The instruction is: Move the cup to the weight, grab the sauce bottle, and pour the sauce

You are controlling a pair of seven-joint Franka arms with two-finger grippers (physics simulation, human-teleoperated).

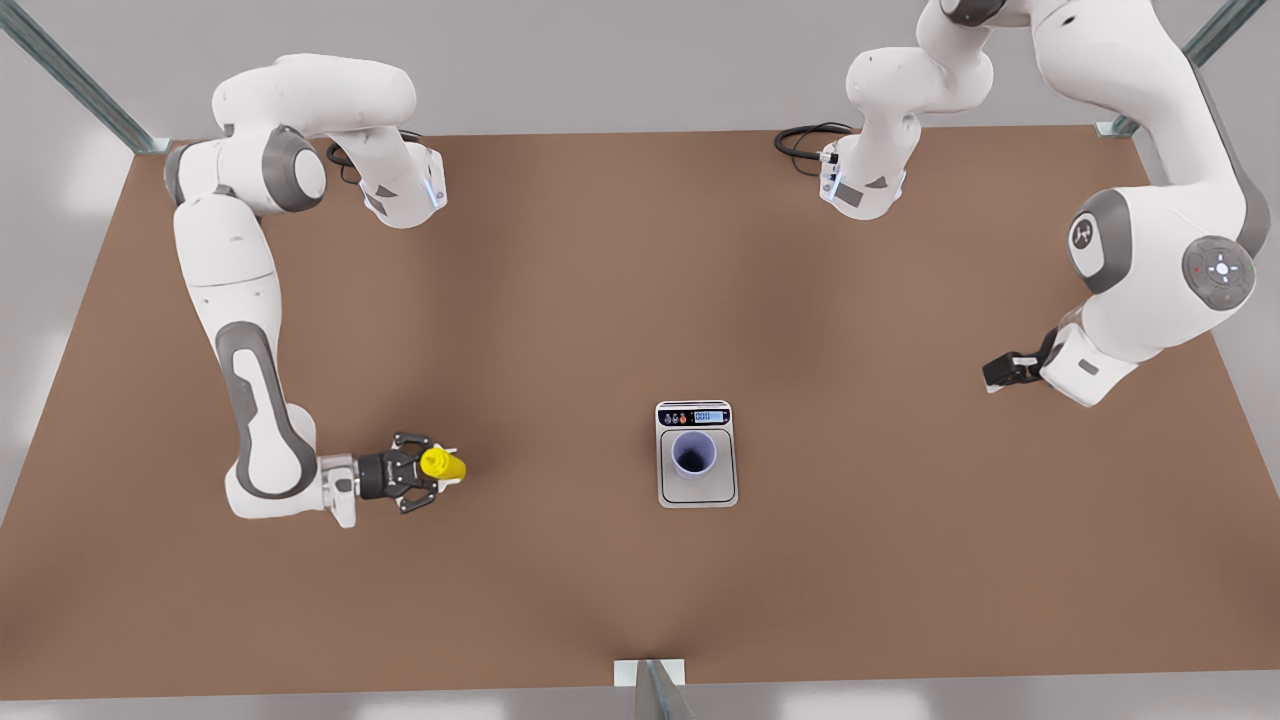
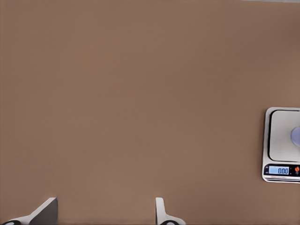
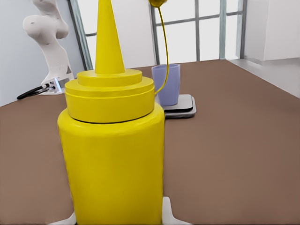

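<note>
The weight (image 1: 697,454) reads 0.00 and carries the lavender cup (image 1: 694,453). Left, the right gripper (image 1: 437,466) pinches the yellow sauce bottle (image 1: 442,464) (upright); the left gripper (image 1: 992,374) waits, fingers (image 2: 161,212) spread

Readable text: one display reading

On the weight (image 2: 282,151), the digits "0.00" are shown in dark figures on the blue-lit display (image 2: 282,170) set in its black strip, as read in the left wrist view. In the front view the same display (image 1: 709,416) is seen lit, but its figures cannot be made out. No other text, label or brand can be read.
</note>
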